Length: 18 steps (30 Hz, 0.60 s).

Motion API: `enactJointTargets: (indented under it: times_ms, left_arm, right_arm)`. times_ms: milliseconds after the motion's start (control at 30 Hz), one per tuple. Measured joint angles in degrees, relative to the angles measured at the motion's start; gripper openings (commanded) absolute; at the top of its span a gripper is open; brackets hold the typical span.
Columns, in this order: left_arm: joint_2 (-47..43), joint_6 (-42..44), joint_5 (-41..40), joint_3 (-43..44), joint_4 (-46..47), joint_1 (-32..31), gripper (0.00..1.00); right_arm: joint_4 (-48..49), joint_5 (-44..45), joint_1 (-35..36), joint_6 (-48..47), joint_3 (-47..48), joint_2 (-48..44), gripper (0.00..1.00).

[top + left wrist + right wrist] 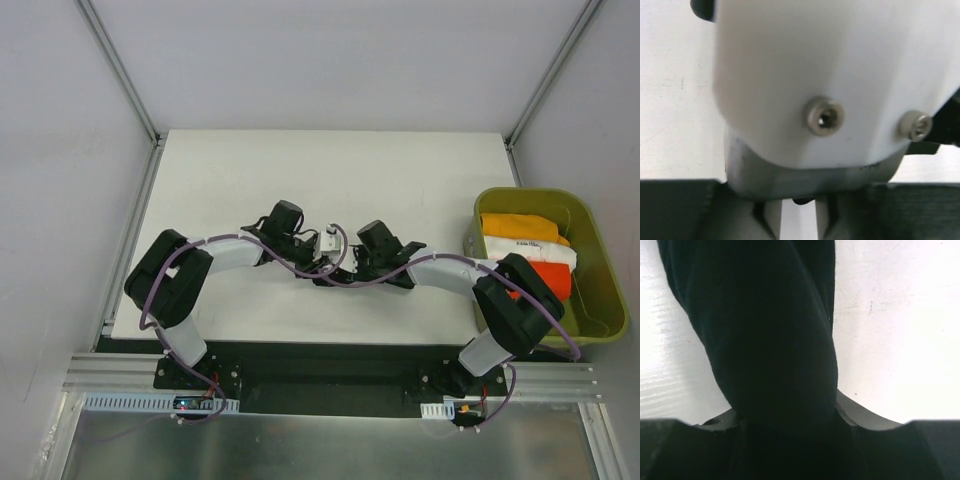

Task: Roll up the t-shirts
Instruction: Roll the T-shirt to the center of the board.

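Table [230, 180] takes up the middle of my overhead feed, a white sheet. Both arms are folded in over it: the left arm [175, 275] from its base and the right arm [515, 300] from its own. Their wrists nearly meet near the table's middle.

At the right edge sits an olive-yellow bin [605, 270]. Three bundles are stacked in it: an orange bundle [515, 225] farthest from me, a white bundle [530, 250] in the middle, and a red-orange bundle [548, 278] nearest, partly under the right arm's elbow.

The black t-shirt [770, 340] I pick out only on the right wrist feed. It is a thick bunched rope of dark cloth that runs from the top of that view down into the right gripper [790, 440], with white table on either side. The jaws are clamped on that cloth. From overhead I cannot separate the shirt from the black gripper bodies.

The left wrist feed is nearly filled by a white housing [840, 75], very close and blurred, with two screws [824, 116] on its face. Below it, the left gripper [798, 220] shows only a thin slit of table. It is not pinching anything.
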Motion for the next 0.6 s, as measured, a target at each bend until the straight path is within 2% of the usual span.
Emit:
enactJointTargets:
  times_ms: [67, 100, 133, 167, 400, 600]
  left_arm:
    - [0.0, -0.5, 0.8, 0.4, -0.8, 0.0, 0.02]
    - [0.0, -0.9, 1.0, 0.6, -1.2, 0.1, 0.0]
    - [0.0, -1.2, 1.0, 0.7, -1.6, 0.1, 0.0]
    - [0.0, -1.3, 1.0, 0.8, -2.0, 0.1, 0.0]
    - [-1.4, -1.6, 2.9, 0.8, -7.8, -1.0, 0.0]
    - [-2.8, -1.5, 4.5, 1.9, -10.9, -2.3, 0.0]
  right_arm:
    - [-0.2, 0.0, -0.1, 0.5, 0.0, 0.0, 0.21]
    - [-0.3, 0.0, -0.1, 0.5, 0.0, -0.1, 0.35]
    - [-0.8, -0.1, -0.1, 0.5, 0.1, -0.2, 0.8]
    - [-1.3, -0.2, 0.0, 0.5, 0.3, -0.2, 0.96]
    - [-12.5, 0.6, 0.6, -1.7, 2.6, -4.3, 0.96]
    - [-27.4, 0.8, -1.3, -1.4, 2.6, -20.0, 0.96]
